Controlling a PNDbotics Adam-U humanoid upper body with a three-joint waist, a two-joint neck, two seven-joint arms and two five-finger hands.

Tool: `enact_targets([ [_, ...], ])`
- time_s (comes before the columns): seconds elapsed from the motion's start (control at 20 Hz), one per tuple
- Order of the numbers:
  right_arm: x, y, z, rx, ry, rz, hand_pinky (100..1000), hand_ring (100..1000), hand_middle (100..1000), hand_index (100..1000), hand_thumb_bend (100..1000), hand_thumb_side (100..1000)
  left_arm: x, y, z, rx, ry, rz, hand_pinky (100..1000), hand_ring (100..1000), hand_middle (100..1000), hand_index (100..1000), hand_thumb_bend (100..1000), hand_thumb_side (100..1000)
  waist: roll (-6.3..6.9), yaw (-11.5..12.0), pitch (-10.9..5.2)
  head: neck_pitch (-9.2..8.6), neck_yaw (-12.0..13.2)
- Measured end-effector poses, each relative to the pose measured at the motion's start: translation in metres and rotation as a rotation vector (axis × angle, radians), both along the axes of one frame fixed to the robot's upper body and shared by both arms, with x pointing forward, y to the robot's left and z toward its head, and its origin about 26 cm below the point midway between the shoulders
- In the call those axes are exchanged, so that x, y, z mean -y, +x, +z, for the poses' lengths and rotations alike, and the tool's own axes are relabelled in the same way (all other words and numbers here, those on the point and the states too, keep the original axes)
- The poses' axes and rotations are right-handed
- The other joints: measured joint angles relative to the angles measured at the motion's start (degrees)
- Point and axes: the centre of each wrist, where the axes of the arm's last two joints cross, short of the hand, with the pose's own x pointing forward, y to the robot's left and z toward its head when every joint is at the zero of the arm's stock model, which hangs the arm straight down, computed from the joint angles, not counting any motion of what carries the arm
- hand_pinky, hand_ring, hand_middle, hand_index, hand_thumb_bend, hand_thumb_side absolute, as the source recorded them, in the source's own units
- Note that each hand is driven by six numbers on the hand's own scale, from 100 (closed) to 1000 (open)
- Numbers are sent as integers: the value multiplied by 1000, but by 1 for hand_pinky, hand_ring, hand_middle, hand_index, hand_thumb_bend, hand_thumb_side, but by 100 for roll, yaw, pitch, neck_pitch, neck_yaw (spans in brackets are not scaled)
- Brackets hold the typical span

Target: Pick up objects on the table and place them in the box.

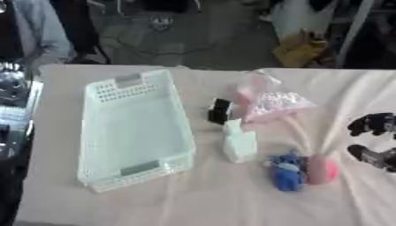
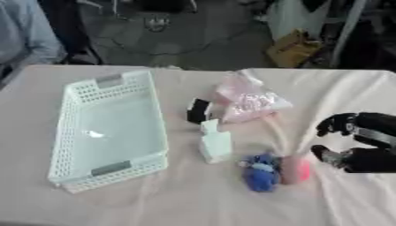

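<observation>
The right robot hand (image 2: 362, 143) enters from the right edge at mid-height. The right eye view shows most of it, its fingers and thumb curved into an open C around bare cloth and holding nothing. The left eye view cuts it off at the frame edge. The left robot hand shows in neither view.

The white box (image 1: 135, 128), a perforated basket, fills the left-centre of the desk (image 2: 193, 203) and nothing can be made out inside it. Right of it, in the centre, stand a small black object (image 1: 219, 111) and a white bottle-like object (image 1: 239, 142), both hard to identify. A crumpled pink bag (image 2: 249, 102) lies above them. A blue object (image 2: 260, 173) touches a pink object (image 2: 295, 170), just left of the right robot hand. Bare cloth lies open along the bottom of the frame.
</observation>
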Motion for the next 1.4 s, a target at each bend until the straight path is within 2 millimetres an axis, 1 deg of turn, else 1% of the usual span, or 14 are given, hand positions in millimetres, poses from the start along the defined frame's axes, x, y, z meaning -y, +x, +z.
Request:
enact_targets([
  [0.05, -2, 0, -1, 8, 0, 6, 885, 922, 910, 881, 279, 808, 0, 0, 0, 0, 0, 0, 824, 957, 934, 972, 100, 987, 0, 2, 0, 0, -5],
  [0.1, -4, 1, -2, 16, -1, 11, 928, 954, 940, 932, 309, 831, 0, 0, 0, 0, 0, 0, 824, 958, 934, 971, 100, 986, 0, 4, 0, 0, -17],
  [0.15, -6, 1, -2, 27, -4, 15, 928, 954, 940, 932, 309, 831, 0, 0, 0, 0, 0, 0, 824, 958, 934, 971, 100, 986, 0, 5, 0, -3, -36],
  [0.2, -8, 1, -2, 41, -11, 18, 955, 969, 953, 956, 327, 846, 0, 0, 0, 0, 0, 0, 824, 958, 934, 970, 100, 985, 0, 6, 0, -8, -54],
  [0.35, -13, 1, -4, 92, -38, 22, 956, 968, 950, 957, 329, 847, 0, 0, 0, -1, 0, 0, 824, 957, 934, 969, 100, 984, 0, 8, 0, -30, -101],
  [0.4, -14, 1, -5, 106, -45, 24, 926, 956, 888, 893, 382, 834, 0, 0, 0, -1, 0, 0, 825, 958, 933, 963, 100, 983, 0, 9, 0, -42, -107],
  [0.45, -15, 1, -5, 117, -40, 22, 926, 956, 888, 893, 382, 834, 0, 0, 0, -1, 0, 0, 825, 958, 933, 963, 100, 983, 1, 8, 0, -45, -115],
  [0.5, -16, 2, -4, 126, -21, 17, 912, 950, 869, 861, 386, 825, 0, 0, 0, -1, 0, 0, 825, 958, 932, 958, 100, 982, 2, 6, 0, -44, -122],
  [0.55, -17, 4, -3, 124, 12, 3, 912, 952, 874, 856, 385, 819, 0, 0, 0, -2, -1, 0, 825, 958, 932, 957, 100, 982, 2, 2, 0, -35, -127],
  [0.65, -16, 13, 3, 74, 107, -48, 910, 951, 871, 837, 366, 800, 0, 0, 0, -2, -1, 0, 825, 958, 931, 956, 100, 981, 2, -3, 0, 9, -140],
  [0.7, -15, 18, 7, 32, 153, -76, 908, 952, 874, 839, 332, 795, 0, 0, 0, -2, -1, 0, 825, 958, 931, 956, 100, 981, 2, -5, 0, 37, -146],
  [0.9, -12, 34, 19, -166, 284, -176, 904, 948, 880, 845, 297, 799, 1, 0, 1, 1, -1, -3, 824, 958, 930, 955, 100, 980, 2, -9, 0, 137, -163],
  [1.1, -12, 42, 24, -294, 307, -217, 914, 948, 884, 857, 301, 801, 1, 0, 2, -1, 1, -5, 824, 957, 929, 953, 100, 979, 2, 5, 0, 161, -191],
  [1.4, -14, 49, 24, -347, 288, -186, 928, 947, 888, 857, 347, 778, 3, 1, 2, -2, 4, -15, 824, 957, 928, 951, 100, 974, 2, 59, 0, 251, -246],
])
